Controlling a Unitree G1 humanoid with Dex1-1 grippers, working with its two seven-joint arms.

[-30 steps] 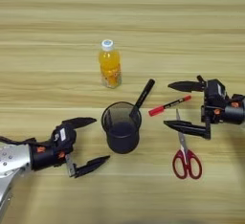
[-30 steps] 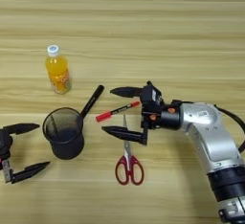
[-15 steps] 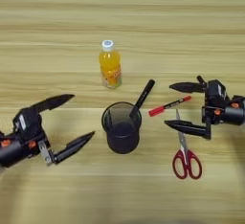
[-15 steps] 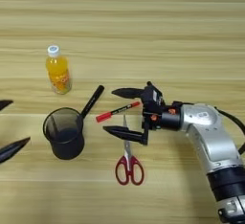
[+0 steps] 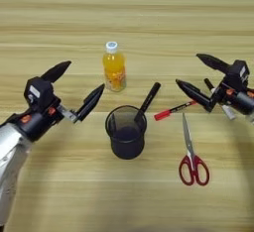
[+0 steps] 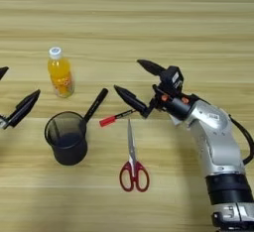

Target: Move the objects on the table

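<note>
Left gripper [image 5: 79,91]: I am holding it over the tabletop [image 5: 127,23], left of the bottle; jaws are spread wide, grasping nothing.
Right gripper [image 6: 132,83]: I am hovering it high above the tabletop; jaws are gaping, released.
Orange-drink bottle [image 5: 114,67]: standing upright behind the pen cup [image 5: 126,132].
Black marker [image 5: 147,99]: lying tilted, its near end touching the cup rim.
Scissors [image 5: 191,152]: lying flat, handles toward me, blades pointing at the pen.
White marker [image 5: 225,108]: partly hidden under my right gripper.

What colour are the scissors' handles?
Red; the scissors show best in the left eye view.
</note>
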